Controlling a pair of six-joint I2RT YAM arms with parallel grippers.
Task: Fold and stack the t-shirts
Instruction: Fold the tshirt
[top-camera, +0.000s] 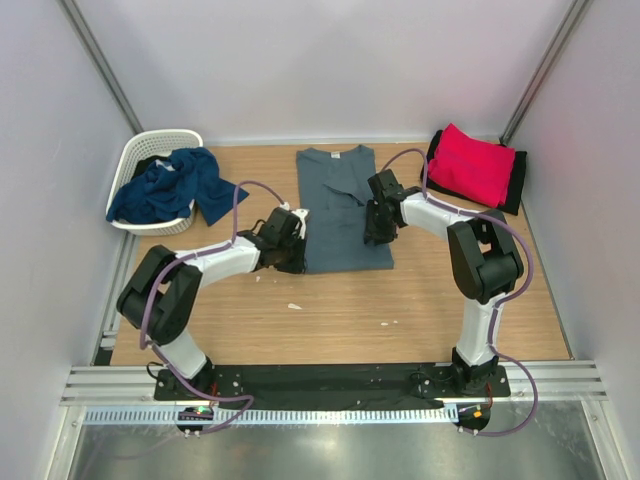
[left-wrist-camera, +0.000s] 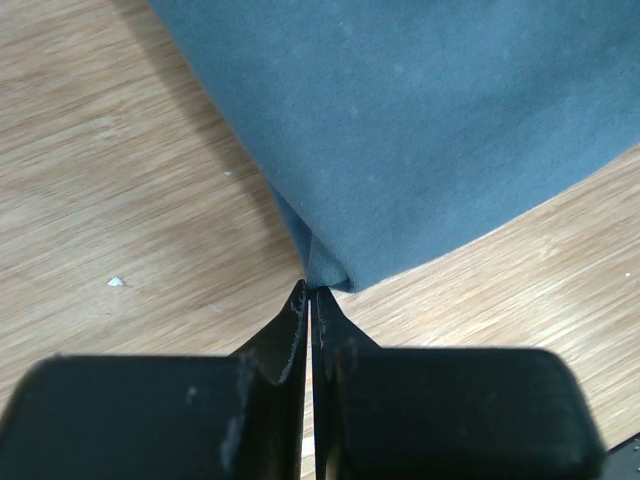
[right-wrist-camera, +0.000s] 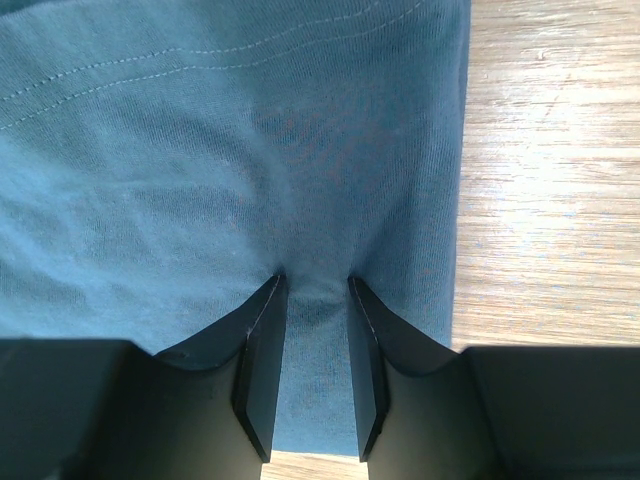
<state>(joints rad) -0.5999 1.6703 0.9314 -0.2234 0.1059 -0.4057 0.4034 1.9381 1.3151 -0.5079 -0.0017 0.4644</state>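
A slate grey-blue t-shirt (top-camera: 343, 210) lies flat in the middle of the table, folded into a long strip. My left gripper (top-camera: 293, 252) is at its near left corner, shut on the tip of that corner (left-wrist-camera: 325, 270); the jaws show only a hairline gap. My right gripper (top-camera: 373, 235) is at the shirt's right edge. Its fingers (right-wrist-camera: 262, 330) stand a little apart and press down on the cloth (right-wrist-camera: 230, 150), which lies between them. A folded bright red t-shirt (top-camera: 470, 165) lies on a black one (top-camera: 515, 188) at the back right. A navy blue t-shirt (top-camera: 165, 190) hangs out of the basket.
A white lattice basket (top-camera: 150, 145) stands at the back left. Bare wooden table (top-camera: 350, 310) lies between the shirt and the arm bases. White walls close in the table on three sides.
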